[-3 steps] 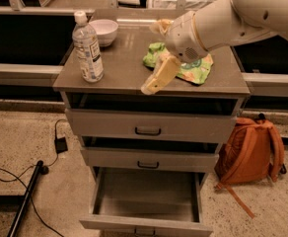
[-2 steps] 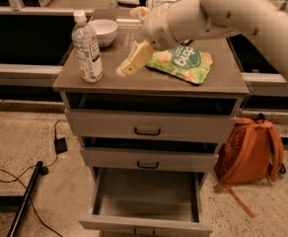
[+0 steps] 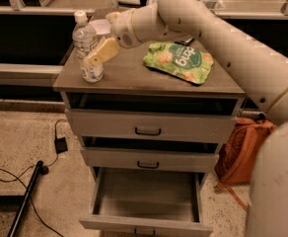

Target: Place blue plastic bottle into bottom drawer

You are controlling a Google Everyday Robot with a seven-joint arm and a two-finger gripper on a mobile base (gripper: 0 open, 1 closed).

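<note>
The blue plastic bottle, clear with a white cap, stands upright at the left end of the cabinet top. My gripper is at the bottle's right side, at mid-height. It is open, with one cream finger across the bottle's front; the other finger is hidden. The bottom drawer is pulled out below the two shallower drawers, and its inside looks bare.
A white bowl sits behind the bottle, partly hidden by my wrist. A green snack bag lies on the right half of the top. An orange backpack leans beside the cabinet's right side. Cables and a dark pole lie on the floor at the left.
My gripper has swung left across the cabinet top, from over the green bag to the bottle's side. The bottle, bag and drawers have not moved.
</note>
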